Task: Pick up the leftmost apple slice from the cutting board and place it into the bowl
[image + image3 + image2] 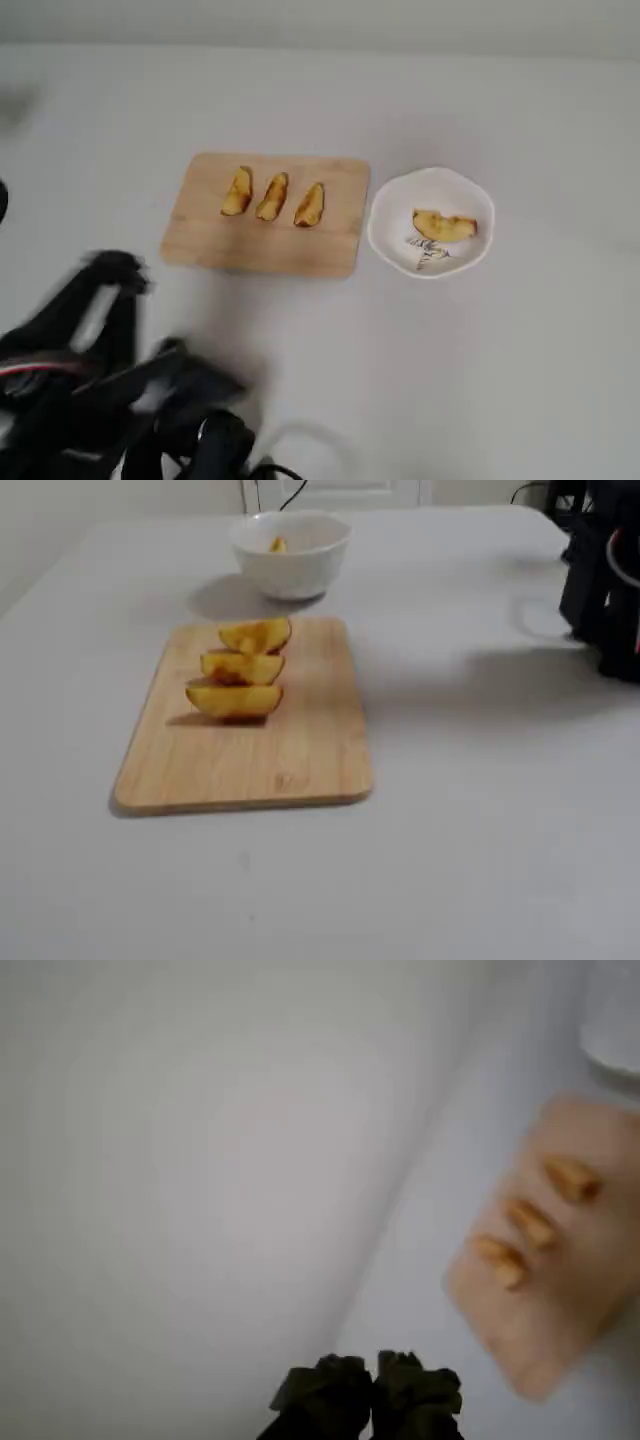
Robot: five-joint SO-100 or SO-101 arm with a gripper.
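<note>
The apple slice [443, 226], plump and yellow with dark skin, lies inside the white scalloped bowl [390, 215], right of the cutting board [330, 250] in the overhead view. In the fixed view a bit of the slice [277, 545] shows over the rim of the bowl [300, 565]. My gripper [372, 1385] is shut and empty at the bottom of the wrist view, over bare table, well away from the board [545, 1330]. In the overhead view my arm [100, 380] is a dark blur at the lower left.
Three slimmer yellow-orange slices [272, 196] lie in a row on the board, also seen in the fixed view [240, 667]. The arm's dark body [610, 580] stands at the right edge of the fixed view. White table [480, 380] lies around.
</note>
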